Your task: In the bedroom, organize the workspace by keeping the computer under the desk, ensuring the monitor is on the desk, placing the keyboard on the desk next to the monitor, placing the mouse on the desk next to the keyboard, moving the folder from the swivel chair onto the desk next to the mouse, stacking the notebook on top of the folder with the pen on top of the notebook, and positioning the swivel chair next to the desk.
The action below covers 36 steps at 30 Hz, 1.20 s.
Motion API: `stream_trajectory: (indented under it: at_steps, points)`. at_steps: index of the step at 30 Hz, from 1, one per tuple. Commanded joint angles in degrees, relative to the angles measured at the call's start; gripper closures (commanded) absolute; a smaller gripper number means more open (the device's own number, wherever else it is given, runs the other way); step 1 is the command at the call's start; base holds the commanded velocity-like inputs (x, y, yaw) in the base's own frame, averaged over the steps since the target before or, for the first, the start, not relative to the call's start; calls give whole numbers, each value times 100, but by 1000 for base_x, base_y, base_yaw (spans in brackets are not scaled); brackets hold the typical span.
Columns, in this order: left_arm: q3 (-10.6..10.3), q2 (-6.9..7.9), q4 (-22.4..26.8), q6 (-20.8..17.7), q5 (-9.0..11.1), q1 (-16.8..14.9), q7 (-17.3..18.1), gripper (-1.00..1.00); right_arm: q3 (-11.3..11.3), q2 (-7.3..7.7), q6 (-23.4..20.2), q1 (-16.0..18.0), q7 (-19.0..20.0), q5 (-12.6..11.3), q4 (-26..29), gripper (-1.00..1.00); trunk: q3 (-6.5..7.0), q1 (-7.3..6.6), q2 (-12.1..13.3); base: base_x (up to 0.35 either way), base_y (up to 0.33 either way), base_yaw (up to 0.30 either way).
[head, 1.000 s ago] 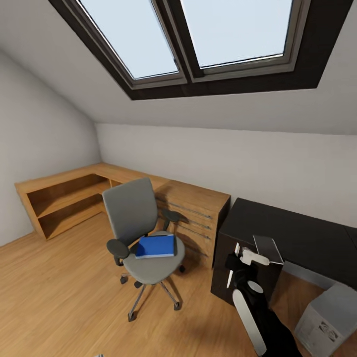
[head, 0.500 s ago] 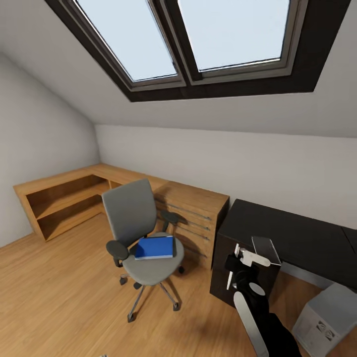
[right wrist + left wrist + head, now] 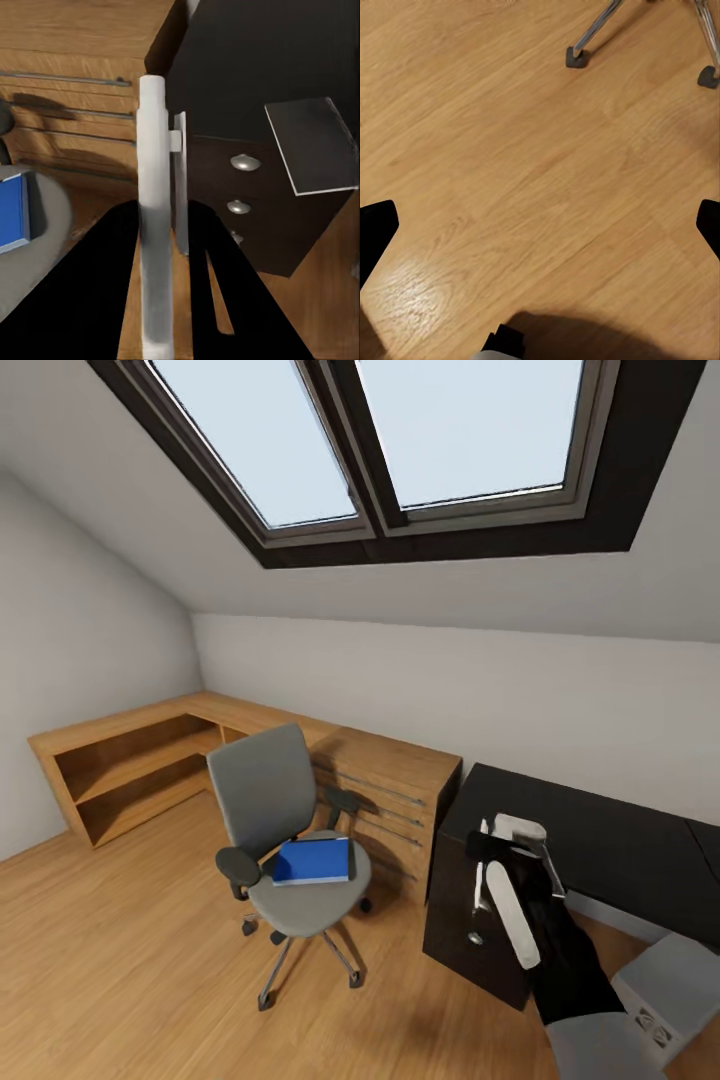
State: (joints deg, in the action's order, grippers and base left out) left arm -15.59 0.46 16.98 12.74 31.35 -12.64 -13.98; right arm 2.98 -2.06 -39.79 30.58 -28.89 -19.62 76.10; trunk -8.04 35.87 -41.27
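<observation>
Folder (image 3: 314,860) — flat, glossy blue — on grey upholstered swivel chair (image 3: 270,810); right gripper (image 3: 161,225) clamping thin white pen (image 3: 155,217).

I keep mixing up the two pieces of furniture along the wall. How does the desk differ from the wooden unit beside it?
The desk has a glossy black top and dark drawer fronts with round knobs; the wooden unit is light wood, its drawers fitted with long bar handles. The wooden unit runs into open shelves in the corner, while the desk shows only closed drawers at its near end. The swivel chair stands in front of the wooden unit, not the desk. Both stand against the white wall.
</observation>
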Motion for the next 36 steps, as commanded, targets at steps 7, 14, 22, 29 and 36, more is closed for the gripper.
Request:
stream_trajectory:
  at_steps: [7, 14, 22, 29, 36]
  points:
    - [-52, -5, -9, 280, 38, -8, -35, -100, -593, 82, -417, 935, 154, -90, -1356, 100, -11, 1, -9, 0, 0, 0]
    - [-177, -51, -27, 506, 46, -3, -35, -100, -683, 110, -274, 1064, 273, -84, -1641, 100, -11, 1, -9, 0, -5, 0]
    - [-221, -112, -28, 522, 42, -2, -35, -100, -693, 325, -266, 1056, 275, -88, -1665, 100, -11, 1, -9, 0, -139, -138]
    - [-222, -117, -28, 527, 38, -4, -35, -100, -872, 450, -265, 1055, 273, -173, -1668, 100, -11, 1, -9, 100, -231, -260]
    - [-222, -117, -31, 633, 38, -4, -35, -100, -978, 459, -266, 1055, 276, -174, -1675, 100, -11, 1, -9, 165, -241, -267]
